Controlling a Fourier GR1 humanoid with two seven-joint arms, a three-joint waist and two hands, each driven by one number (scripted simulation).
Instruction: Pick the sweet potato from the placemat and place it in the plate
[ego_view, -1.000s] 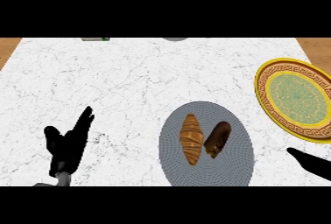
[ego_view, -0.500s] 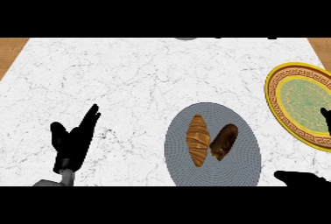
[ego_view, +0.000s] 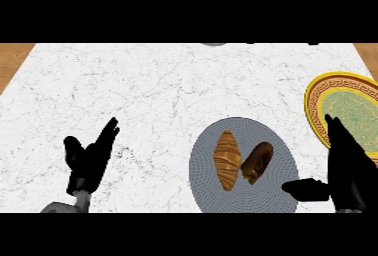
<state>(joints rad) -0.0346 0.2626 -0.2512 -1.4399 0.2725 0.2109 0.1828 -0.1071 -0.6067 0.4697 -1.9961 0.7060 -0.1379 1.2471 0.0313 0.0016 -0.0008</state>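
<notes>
Right hand (ego_view: 348, 172) at 4 o'clock, fingers straight, thumb spread toward the grey placemat (ego_view: 277, 192). Left hand (ego_view: 88, 160) at 8 o'clock, open, resting. White marble counter (ego_view: 148, 85). Sweet potato (ego_view: 257, 162) lies on placemat beside croissant (ego_view: 227, 159); plate (ego_view: 319, 102) at 3 o'clock

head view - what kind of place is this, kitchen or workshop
Most likely a kitchen counter set for food: a white marble top, a grey round placemat holding a croissant and a dark sweet potato, and a gold-rimmed plate at the right.
</notes>
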